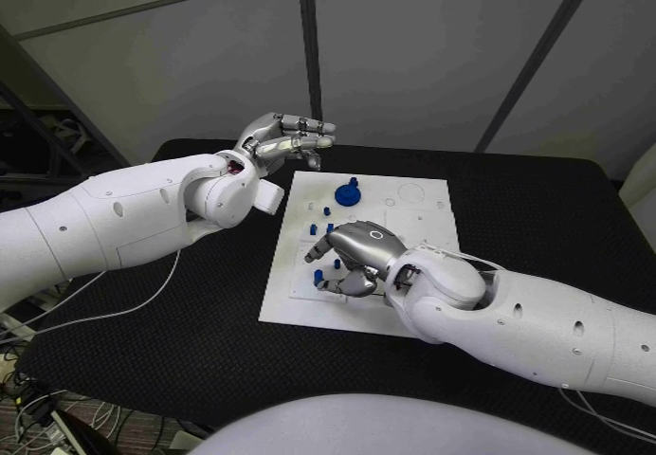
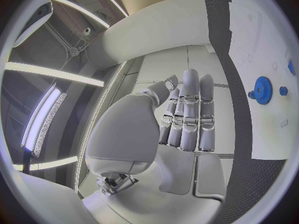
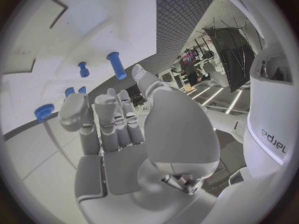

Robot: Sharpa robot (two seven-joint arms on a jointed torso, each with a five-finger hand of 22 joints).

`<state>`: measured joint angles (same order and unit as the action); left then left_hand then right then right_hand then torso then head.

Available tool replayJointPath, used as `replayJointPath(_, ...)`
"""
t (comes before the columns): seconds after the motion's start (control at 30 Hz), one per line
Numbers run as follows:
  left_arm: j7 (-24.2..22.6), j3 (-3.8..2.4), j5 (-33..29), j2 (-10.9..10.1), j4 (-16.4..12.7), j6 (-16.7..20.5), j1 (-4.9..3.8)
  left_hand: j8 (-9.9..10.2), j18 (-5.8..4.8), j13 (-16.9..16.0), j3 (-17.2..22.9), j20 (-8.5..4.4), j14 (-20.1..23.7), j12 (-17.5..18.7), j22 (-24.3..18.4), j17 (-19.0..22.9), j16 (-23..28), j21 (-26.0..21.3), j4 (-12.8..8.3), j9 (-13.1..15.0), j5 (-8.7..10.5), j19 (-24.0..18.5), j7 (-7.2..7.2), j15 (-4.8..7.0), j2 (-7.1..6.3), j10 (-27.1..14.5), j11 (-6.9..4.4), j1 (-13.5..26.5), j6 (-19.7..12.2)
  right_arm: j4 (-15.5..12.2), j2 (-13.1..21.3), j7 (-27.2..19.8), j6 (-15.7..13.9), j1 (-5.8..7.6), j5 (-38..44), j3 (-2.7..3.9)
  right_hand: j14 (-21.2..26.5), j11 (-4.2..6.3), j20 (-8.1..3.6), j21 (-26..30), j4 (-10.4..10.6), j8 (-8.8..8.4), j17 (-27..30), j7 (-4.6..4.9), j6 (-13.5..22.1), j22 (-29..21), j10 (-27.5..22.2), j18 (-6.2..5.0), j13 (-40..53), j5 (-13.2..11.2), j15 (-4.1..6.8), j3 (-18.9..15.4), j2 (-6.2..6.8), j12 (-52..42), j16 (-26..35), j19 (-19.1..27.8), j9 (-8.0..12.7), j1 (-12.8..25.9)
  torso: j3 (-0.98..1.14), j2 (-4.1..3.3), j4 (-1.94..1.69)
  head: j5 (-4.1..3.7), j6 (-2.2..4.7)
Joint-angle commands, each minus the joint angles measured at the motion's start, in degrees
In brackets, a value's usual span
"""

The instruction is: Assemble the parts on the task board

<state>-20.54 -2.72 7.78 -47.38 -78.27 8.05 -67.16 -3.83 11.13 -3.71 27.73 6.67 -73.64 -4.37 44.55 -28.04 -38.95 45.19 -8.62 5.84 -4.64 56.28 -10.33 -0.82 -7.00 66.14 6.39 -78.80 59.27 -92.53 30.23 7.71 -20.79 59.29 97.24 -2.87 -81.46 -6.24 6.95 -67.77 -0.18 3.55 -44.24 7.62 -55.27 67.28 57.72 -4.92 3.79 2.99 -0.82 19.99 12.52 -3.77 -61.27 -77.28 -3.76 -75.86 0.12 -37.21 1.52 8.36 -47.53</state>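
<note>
The white task board [image 1: 410, 213] lies in the middle of the black table. A blue gear [image 1: 349, 194] stands on its far part, and several small blue pegs [image 1: 322, 228] stand along its left side. My right hand [image 1: 353, 256] hovers over the board's near left part with its fingers curled in and nothing between them. Two pegs [image 1: 328, 271] stand just beside its fingertips. The right wrist view shows pegs [image 3: 116, 64] on the board beyond the curled fingers [image 3: 99, 114]. My left hand [image 1: 283, 137] is raised past the board's far left corner, fingers [image 2: 190, 114] straight, holding nothing.
The black table [image 1: 178, 322] runs well beyond the board on every side. My left forearm [image 1: 136, 213] reaches over the table's left part, and my right forearm [image 1: 533, 318] crosses its near right part. The board's far right part [image 1: 417, 246] is bare white with shallow outlines.
</note>
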Motion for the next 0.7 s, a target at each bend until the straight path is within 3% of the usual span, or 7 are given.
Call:
replayJointPath(0.03, -0.03, -0.03, -0.21, -0.12, -0.10, -0.71, -0.08, -0.01, -0.59, -0.02, -0.26, 0.03, -0.09, -0.03, -0.05, 0.09, 0.13, -0.30, 0.07, -0.01, -0.29, -0.28, 0.11, 0.03, 0.47, 0.00, -0.14, 0.12, 0.13, -1.97, 2.15, -3.77, -7.64, 0.02, -3.72, 0.04, 0.39, -0.02, -0.08, 0.45, 1.14, 0.20, 0.62, -0.09, 0.38, -0.39, -0.49, -0.99, 0.11, -0.33, 0.00, -2.83, 0.23, -0.36, 0.45, 0.33, -0.08, -0.49, 0.01, 0.05, 0.00, -0.20, 0.17)
replayJointPath(0.17, 0.01, 0.02, -0.21, -0.47, -0.15, -0.71, -0.07, -0.01, -0.59, -0.02, -0.26, 0.03, -0.09, -0.03, -0.05, 0.09, 0.13, -0.30, 0.07, -0.01, -0.29, -0.28, 0.11, 0.03, 0.47, 0.00, -0.14, 0.12, 0.13, -6.22, 8.14, -3.12, -8.12, 0.01, -7.43, 0.26, -0.12, 0.53, -0.37, -0.01, 2.25, 0.72, 0.31, 0.88, -0.86, 0.11, 1.58, -0.89, 0.48, -0.30, 0.34, -4.29, -0.73, -1.56, 0.17, -0.29, -0.32, -1.69, -0.01, 0.20, 0.21, -0.73, 0.63)
replayJointPath(0.23, 0.04, 0.06, -0.21, -0.62, -0.19, -0.72, -0.07, 0.01, -0.59, -0.01, -0.31, 0.04, -0.09, -0.02, -0.06, 0.09, 0.17, -0.33, 0.08, -0.01, -0.23, -0.29, 0.10, 0.02, 0.46, -0.03, -0.13, 0.17, 0.11, -7.88, 11.20, -1.77, -7.59, 0.02, -9.98, 1.22, -1.09, 0.93, -0.62, -2.21, 2.82, 1.25, -2.13, 1.30, -2.31, 2.29, 5.24, -0.31, 1.10, -0.30, 0.62, -4.47, -1.49, -3.40, -1.63, -1.73, -0.54, -1.68, -0.05, 0.25, 0.32, -1.20, 0.71)
replayJointPath(0.4, 0.05, 0.28, -0.21, -0.96, -0.24, -0.74, -0.06, 0.01, -0.59, -0.01, -0.31, 0.04, -0.09, -0.02, -0.06, 0.09, 0.17, -0.33, 0.08, -0.01, -0.23, -0.29, 0.10, 0.02, 0.46, -0.03, -0.13, 0.17, 0.11, -11.25, 19.65, 4.15, -6.65, 0.05, -17.34, 3.00, -3.71, 3.64, -2.18, -9.86, 5.22, 2.28, -11.44, -0.77, -5.27, 9.93, 16.28, 1.54, 3.33, -0.30, 2.64, -5.16, -2.23, -8.23, -8.39, -6.18, -1.17, 0.57, -0.08, 0.60, 0.90, -2.67, 1.26)
replayJointPath(0.47, 0.05, 0.36, -0.21, -1.03, -0.25, -0.77, -0.06, 0.01, -0.59, -0.01, -0.31, 0.04, -0.09, -0.02, -0.06, 0.09, 0.17, -0.33, 0.08, -0.01, -0.23, -0.29, 0.10, 0.02, 0.46, -0.03, -0.13, 0.17, 0.11, -12.12, 22.54, 7.35, -6.05, 0.05, -18.88, 3.37, -4.69, 4.57, -3.00, -13.07, 7.05, 2.87, -16.62, -1.63, -6.66, 13.18, 19.94, 2.39, 4.66, -0.23, 3.42, -6.38, -1.90, -10.12, -11.92, -7.91, -1.70, 3.02, -0.08, 0.70, 1.14, -3.19, 1.43)
replayJointPath(0.6, 0.04, 0.54, -0.21, -1.03, -0.20, -0.84, -0.06, 0.01, -0.59, -0.01, -0.31, 0.04, -0.09, -0.02, -0.06, 0.09, 0.17, -0.33, 0.08, -0.01, -0.23, -0.29, 0.10, 0.02, 0.46, -0.03, -0.13, 0.17, 0.11, -13.22, 25.99, 12.48, -4.64, 0.03, -19.40, 3.66, -4.96, 6.14, -4.31, -15.50, 9.82, 3.78, -18.90, -3.01, -8.49, 15.66, 25.29, 3.00, 8.52, -0.16, 4.73, -8.62, -1.68, -14.91, -13.80, -9.16, -3.05, 6.18, -0.09, 0.78, 1.38, -4.10, 1.66)
replayJointPath(0.7, 0.00, 0.69, -0.21, -0.94, -0.16, -0.97, -0.02, 0.00, -0.60, -0.02, -0.34, 0.04, -0.09, -0.02, -0.08, 0.10, 0.20, -0.35, 0.08, -0.01, -0.18, -0.30, 0.11, 0.02, 0.47, -0.02, -0.13, 0.20, 0.13, -13.90, 27.62, 17.02, -3.49, -0.06, -17.59, 3.76, -5.31, 7.18, -5.49, -17.97, 12.76, 4.15, -23.27, -4.11, -8.62, 18.24, 27.00, 3.68, 28.93, -0.12, 5.62, -10.83, -1.59, -34.07, -16.93, -10.37, -5.53, 7.27, -0.01, 0.85, 1.53, -4.86, 1.70)
